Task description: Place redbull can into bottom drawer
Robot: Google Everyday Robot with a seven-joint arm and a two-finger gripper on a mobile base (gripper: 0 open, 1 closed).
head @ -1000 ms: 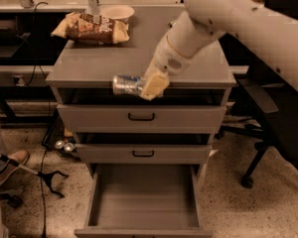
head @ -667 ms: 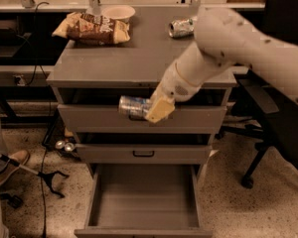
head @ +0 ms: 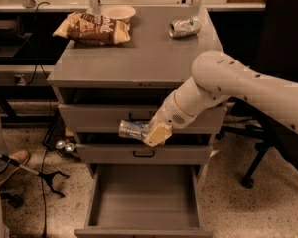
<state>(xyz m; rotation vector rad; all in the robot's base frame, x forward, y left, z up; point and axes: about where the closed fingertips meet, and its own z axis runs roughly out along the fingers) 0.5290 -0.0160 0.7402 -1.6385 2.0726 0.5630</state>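
Observation:
My gripper (head: 148,132) is shut on the redbull can (head: 132,129), a slim silver can with blue patches held lying sideways. It hangs in front of the two shallower drawers, above the bottom drawer. The bottom drawer (head: 144,202) is pulled open below, with a wide flat grey floor that shows nothing in it. My white arm (head: 238,86) reaches in from the right.
On the cabinet top (head: 139,53) lie a brown-and-yellow snack bag (head: 94,29), a white bowl (head: 118,12) and a fatter silver can (head: 185,27). A black office chair (head: 283,133) stands at the right. A person's shoe (head: 10,162) and a grabber tool are at left.
My gripper has carried the can down from the cabinet's top edge to in front of the drawers, closer to the open bottom drawer.

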